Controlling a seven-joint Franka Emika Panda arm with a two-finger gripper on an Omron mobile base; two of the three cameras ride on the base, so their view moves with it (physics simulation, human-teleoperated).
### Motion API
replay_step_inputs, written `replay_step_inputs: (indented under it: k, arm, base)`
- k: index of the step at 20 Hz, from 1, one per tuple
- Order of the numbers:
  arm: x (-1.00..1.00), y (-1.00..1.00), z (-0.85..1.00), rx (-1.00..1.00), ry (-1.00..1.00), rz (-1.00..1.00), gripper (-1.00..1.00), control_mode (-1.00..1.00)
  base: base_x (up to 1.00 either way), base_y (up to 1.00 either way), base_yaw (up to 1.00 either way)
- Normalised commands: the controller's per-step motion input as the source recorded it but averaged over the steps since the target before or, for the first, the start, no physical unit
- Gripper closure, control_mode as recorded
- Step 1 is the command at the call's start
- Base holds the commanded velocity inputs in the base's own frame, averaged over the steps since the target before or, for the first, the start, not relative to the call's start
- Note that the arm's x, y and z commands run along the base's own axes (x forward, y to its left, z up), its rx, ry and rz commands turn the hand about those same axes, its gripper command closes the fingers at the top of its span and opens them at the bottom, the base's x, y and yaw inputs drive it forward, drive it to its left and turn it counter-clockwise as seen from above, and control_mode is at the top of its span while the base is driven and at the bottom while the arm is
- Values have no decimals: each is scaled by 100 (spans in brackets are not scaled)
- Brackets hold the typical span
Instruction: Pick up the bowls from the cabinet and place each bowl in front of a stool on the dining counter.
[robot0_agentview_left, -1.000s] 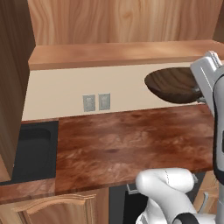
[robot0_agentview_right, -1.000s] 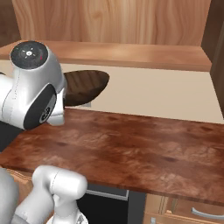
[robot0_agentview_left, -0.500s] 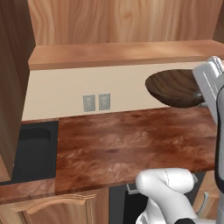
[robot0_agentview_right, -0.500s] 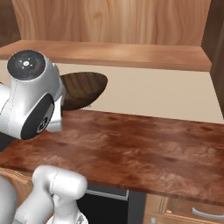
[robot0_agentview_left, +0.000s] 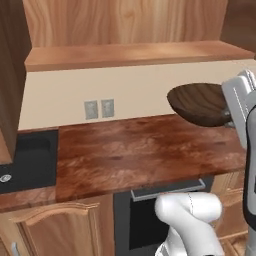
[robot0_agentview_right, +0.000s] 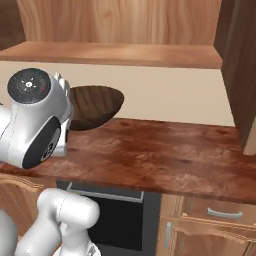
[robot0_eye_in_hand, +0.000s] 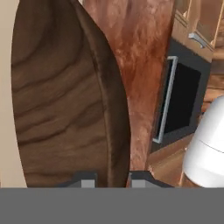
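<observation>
- Wooden bowl (robot0_agentview_left: 200, 102) hangs in the air above the right part of the worktop (robot0_agentview_left: 140, 150), clear of the cabinet shelf (robot0_agentview_left: 135, 52).
- My claw (robot0_eye_in_hand: 113, 180) is narrow, pinching the bowl's rim; one fingertip sits each side of the wall.
- Bowl extends straight out ahead of my fingers, mouth upward.
- Judgement: carrying step; dining counter not in sight yet.

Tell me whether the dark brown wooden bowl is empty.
Empty: the dark brown wooden bowl shows bare wood grain inside, held above the reddish-brown worktop.
</observation>
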Motion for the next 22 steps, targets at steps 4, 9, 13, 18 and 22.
replay_step_inputs:
  k: [4,9,13,18,22]
  arm:
    - [0,0,0,0,0,0,100,100]
    - [0,0,0,0,0,0,100,100]
    - [0,0,0,0,0,0,100,100]
    - [0,0,0,0,0,0,100,100]
    - [0,0,0,0,0,0,100,100]
  base:
    - [-100,-54,-36]
    - [-96,-4,-68]
    - [-37,5,-95]
    - [-1,0,-100]
    - [4,14,-96]
